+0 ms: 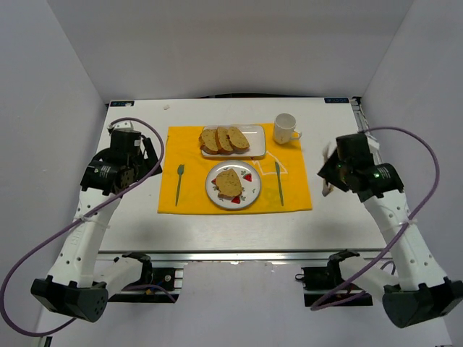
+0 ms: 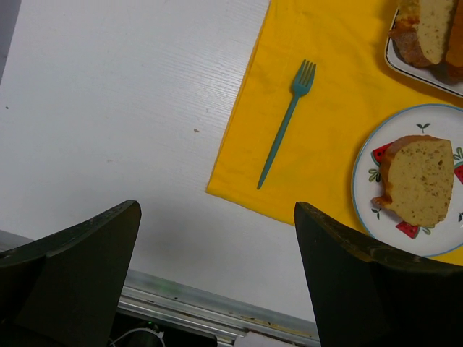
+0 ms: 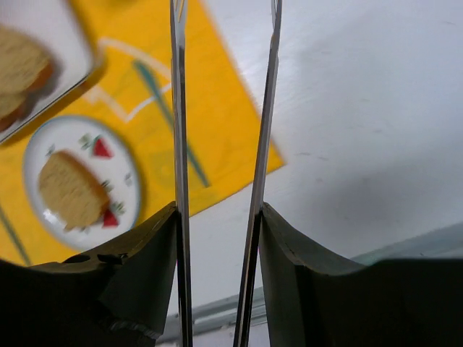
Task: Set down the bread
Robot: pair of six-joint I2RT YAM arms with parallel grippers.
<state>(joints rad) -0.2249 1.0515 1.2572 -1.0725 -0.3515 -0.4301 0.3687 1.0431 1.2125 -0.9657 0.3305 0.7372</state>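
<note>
Held left gripper (image 2: 217,278), spread and empty, and right gripper (image 3: 224,108), part open with tongs, at the frame's left and right edges, clear of the bread (image 1: 229,183), lying flat on the plate (image 1: 248,197) at centre, apparently already placed.

Light even and diffuse, from above; white table (image 1: 137,217) and walls bright, no hard glare. Shadows faint, soft-edged beside the arms. Top view sharp except for the blurred right gripper. Left wrist view crisp: table grain and fork (image 2: 286,123) well defined; left fingers (image 2: 72,275) dark, underlit, slightly soft. Right wrist view smeared: plate (image 3: 72,134), bread (image 3: 72,189) and yellow mat (image 3: 224,123) blurred, thin tongs in the right gripper (image 3: 179,144) sharper
</note>
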